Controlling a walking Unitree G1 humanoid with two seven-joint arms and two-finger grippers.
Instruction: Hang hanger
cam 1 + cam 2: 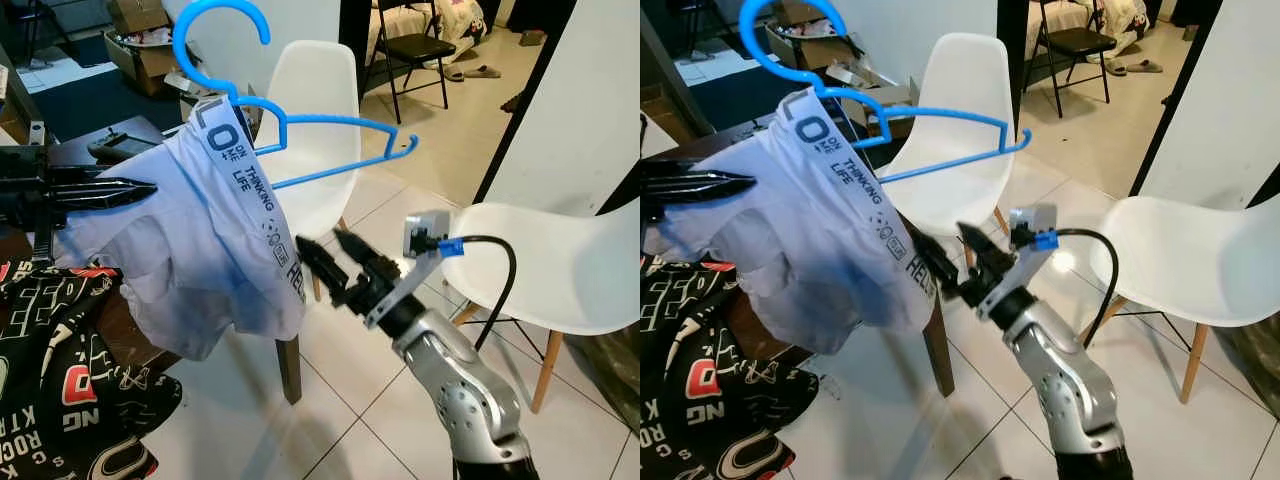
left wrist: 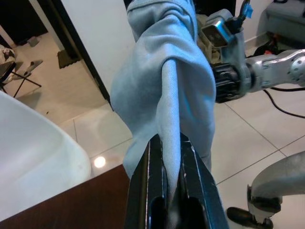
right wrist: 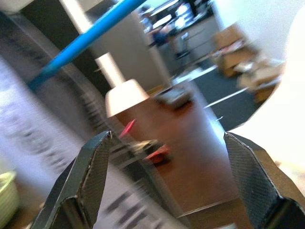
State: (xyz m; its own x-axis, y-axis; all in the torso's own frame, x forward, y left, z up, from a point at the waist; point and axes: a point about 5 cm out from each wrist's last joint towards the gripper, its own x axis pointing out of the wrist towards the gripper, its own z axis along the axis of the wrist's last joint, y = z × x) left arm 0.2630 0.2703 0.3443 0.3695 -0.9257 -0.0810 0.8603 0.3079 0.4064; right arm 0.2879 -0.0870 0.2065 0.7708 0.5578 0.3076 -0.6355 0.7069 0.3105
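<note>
Two lines of print run down the waistband of the pale garment (image 1: 215,230): a large "LO" in blue, then "ON ME LIFE" and "THINKING", and further down letters that look like "HEL" before the fold hides the rest. That garment is only partly on the blue hanger (image 1: 300,140), which sits high in the air just above and ahead of the left gripper (image 1: 140,190); the hanger's hook curls upward, caught on nothing. The left gripper's black fingers (image 2: 157,186) are pressed together on a fold of the pale cloth. Below it, on the dark wooden table (image 1: 110,320), lies a black printed garment (image 1: 60,390) with white and red lettering, including "ROCK". The right gripper (image 1: 322,258) reaches toward the garment's lower edge, fingers spread apart and gripping nothing. Behind it stands a white chair (image 1: 315,90); another white chair (image 1: 560,270) stands beside its forearm.
</note>
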